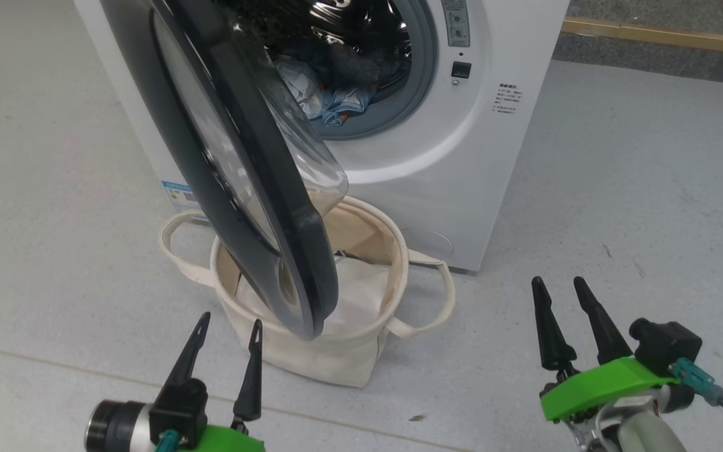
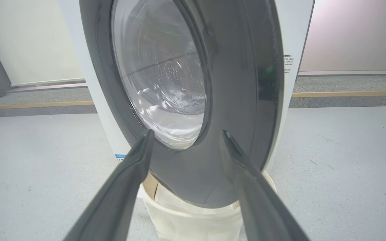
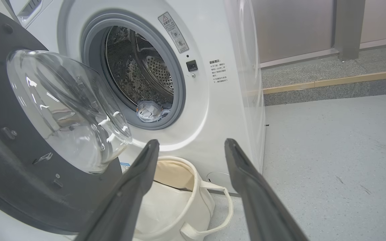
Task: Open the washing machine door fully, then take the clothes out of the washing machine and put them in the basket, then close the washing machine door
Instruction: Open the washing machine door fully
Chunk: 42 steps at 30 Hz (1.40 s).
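Grey floor [image 1: 650,188] carried the washer [image 1: 462,176], its door [image 1: 267,169] swung out above the basket [image 1: 330,358] standing against the washer's front. Clothes [image 1: 342,103] lay in the drum [image 3: 136,67] mouth. Left end effector [image 1: 231,319] and right end effector [image 1: 557,280] hovered low near the basket, both spread wide, empty.

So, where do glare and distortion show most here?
Head view: bright highlights on the drum. Left wrist view: the glass of the washing machine door warps what lies behind. Right wrist view: the wide lens bows the edges of the washing machine.
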Motion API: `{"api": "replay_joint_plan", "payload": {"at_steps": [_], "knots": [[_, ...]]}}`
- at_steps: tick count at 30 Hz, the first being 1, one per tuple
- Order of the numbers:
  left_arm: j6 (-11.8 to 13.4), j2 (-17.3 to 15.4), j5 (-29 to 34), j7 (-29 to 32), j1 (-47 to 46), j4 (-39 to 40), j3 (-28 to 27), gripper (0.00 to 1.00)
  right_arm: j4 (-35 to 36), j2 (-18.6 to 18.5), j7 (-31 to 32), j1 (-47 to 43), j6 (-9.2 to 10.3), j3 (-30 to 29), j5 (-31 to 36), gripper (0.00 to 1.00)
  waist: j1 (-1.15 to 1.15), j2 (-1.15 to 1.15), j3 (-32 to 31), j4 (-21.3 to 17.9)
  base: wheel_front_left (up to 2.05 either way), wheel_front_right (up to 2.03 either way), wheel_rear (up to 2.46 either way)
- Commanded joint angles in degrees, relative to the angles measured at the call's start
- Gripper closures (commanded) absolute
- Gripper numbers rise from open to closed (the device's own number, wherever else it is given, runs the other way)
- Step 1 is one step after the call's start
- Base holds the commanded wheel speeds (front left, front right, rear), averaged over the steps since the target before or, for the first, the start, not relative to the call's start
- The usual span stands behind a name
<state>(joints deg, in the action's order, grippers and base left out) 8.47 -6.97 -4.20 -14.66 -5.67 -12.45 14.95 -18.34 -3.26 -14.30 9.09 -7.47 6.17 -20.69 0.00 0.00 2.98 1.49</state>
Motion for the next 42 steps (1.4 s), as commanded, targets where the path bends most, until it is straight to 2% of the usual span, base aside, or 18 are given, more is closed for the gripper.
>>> {"api": "replay_joint_plan", "payload": {"at_steps": [1,11,19,24,29,30,32,38,42], "knots": [[-0.2,-0.5,-0.1,-0.3,-1.0,1.6,-2.2,0.00,2.1,0.4,-0.7,1.3,-0.02,0.9,0.0,0.00,0.00,0.00,0.0,0.1,0.00,0.00,0.00],[-1.2,-0.6,0.7,-0.3,-4.5,7.1,-2.5,0.00,3.4,0.4,-0.7,2.0,-0.02,-0.1,-0.8,0.00,0.00,0.00,0.5,0.8,0.00,0.00,0.00],[-2.2,1.7,-0.6,-0.3,-8.7,19.3,-2.5,0.00,4.0,0.4,-0.7,2.2,-0.02,-0.4,-2.1,0.00,0.00,0.00,1.4,1.1,0.00,0.00,0.00],[-2.8,2.7,0.4,-0.3,-10.5,24.7,0.7,0.00,4.2,0.4,-0.7,2.4,-0.02,-0.3,-2.6,0.00,0.00,0.00,1.9,1.0,0.00,0.00,0.00],[-3.8,3.2,1.6,-0.3,-12.3,23.7,5.4,0.00,4.1,0.4,-0.7,3.1,-0.02,0.4,-3.4,0.00,0.00,0.00,2.8,0.3,0.00,0.00,0.00],[-4.0,3.3,2.1,-0.3,-12.7,23.0,6.3,0.90,4.2,0.4,-0.7,3.3,-0.02,0.5,-3.5,0.00,0.00,0.00,3.1,0.1,0.00,0.00,0.00],[-4.4,3.4,2.3,-0.3,-13.7,21.7,7.9,1.00,4.3,0.4,-0.7,3.7,-0.02,0.7,-3.8,0.00,0.00,0.00,3.7,-0.4,0.00,0.00,0.00],[-4.9,3.8,1.9,0.1,-16.1,14.7,11.9,1.00,4.6,0.4,-0.7,4.8,-0.02,1.2,-4.2,0.00,0.00,0.00,5.6,-1.9,0.00,0.00,0.00],[-4.3,3.9,1.4,0.7,-17.7,10.2,14.1,1.00,5.0,0.4,-0.7,5.2,-0.02,1.0,-4.6,0.00,0.00,0.00,6.7,-2.5,0.00,0.00,0.00]]}}
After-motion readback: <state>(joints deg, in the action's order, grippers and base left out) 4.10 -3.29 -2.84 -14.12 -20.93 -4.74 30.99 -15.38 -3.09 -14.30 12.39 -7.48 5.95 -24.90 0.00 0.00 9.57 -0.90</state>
